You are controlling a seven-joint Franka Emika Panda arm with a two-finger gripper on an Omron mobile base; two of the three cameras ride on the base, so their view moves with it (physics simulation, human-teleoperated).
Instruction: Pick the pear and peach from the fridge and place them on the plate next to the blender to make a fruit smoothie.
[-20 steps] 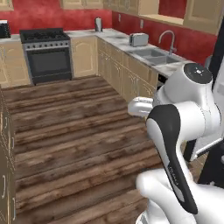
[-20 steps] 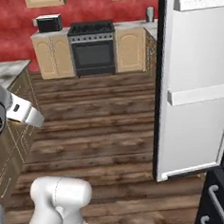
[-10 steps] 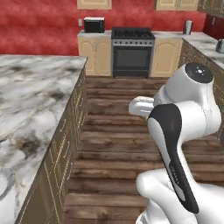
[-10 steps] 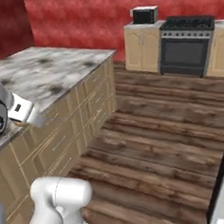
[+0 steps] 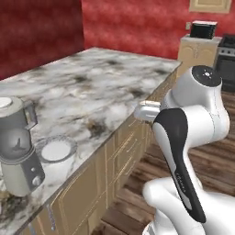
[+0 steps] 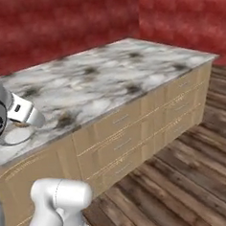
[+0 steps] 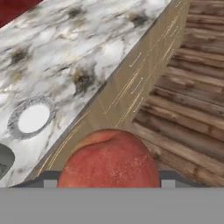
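1. Carrying the round pinkish-orange peach [image 7: 109,159] is the step in hand: the fruit sits low in the hand view, right at the two-finger gripper [image 7: 107,177]. The fingertips themselves are hidden behind it, but the gripper looks clenched on the fruit, since nothing else supports it above the floor.

2. Ahead lies the marble-patterned grey-white counter [image 5: 96,87], with the small round shallow grey-white plate [image 5: 55,149] on it. The plate is bare. It lies just beside the grey countertop blender with its clear handled jug and silver knobbed base [image 5: 17,151].

3. In the hand view the plate [image 7: 31,118] is up and to the left of the peach, while the fruit hangs over the wooden cabinet front [image 7: 131,87] and plank floor [image 7: 188,100], not yet over the counter.

4. To do this well, I judge the hand should travel across the counter edge with enough height to clear it, then centre over the plate before lowering.

5. Approach from the side away from the blender, so the wrist does not knock the jug.

6. Lower until the peach nearly rests on the plate, then open; a round fruit dropped from height would likely roll off the shallow rim.

7. The pear is not on the plate.
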